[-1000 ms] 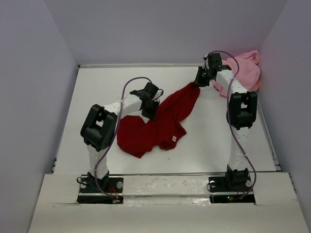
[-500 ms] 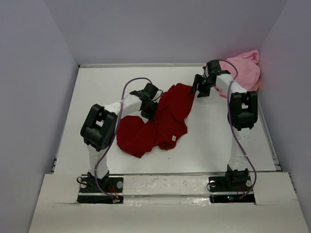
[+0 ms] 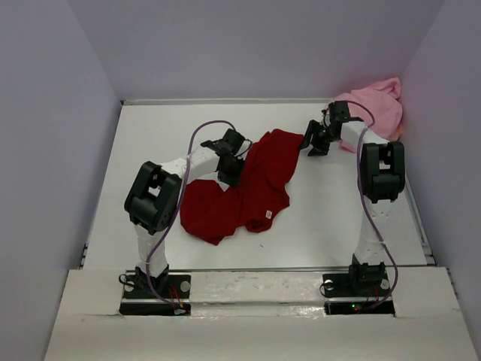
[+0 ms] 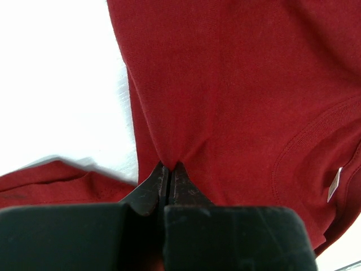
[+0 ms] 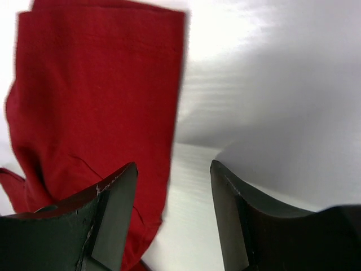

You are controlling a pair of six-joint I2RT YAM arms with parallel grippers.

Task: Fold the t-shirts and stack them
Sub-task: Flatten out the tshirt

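Observation:
The dark red t-shirt [image 3: 244, 192] lies crumpled in the middle of the table, one end reaching toward the back right. My left gripper [image 3: 231, 171] is shut on a fold of this red cloth [image 4: 225, 84], which bunches at the fingertips. My right gripper [image 3: 313, 143] hangs open just right of the shirt's far end, nothing between its fingers [image 5: 113, 197]; the red cloth [image 5: 96, 101] lies past the left finger. The light pink t-shirt [image 3: 376, 109] sits in a heap in the back right corner.
White walls enclose the table [image 3: 150, 150] at the left, back and right. The right arm's upper links [image 3: 379, 173] stand close to the pink heap and the right wall.
My right gripper has opened and let go of the red shirt's end, which dropped onto the table. It has moved down and toward the front. The left gripper stays shut on the cloth.

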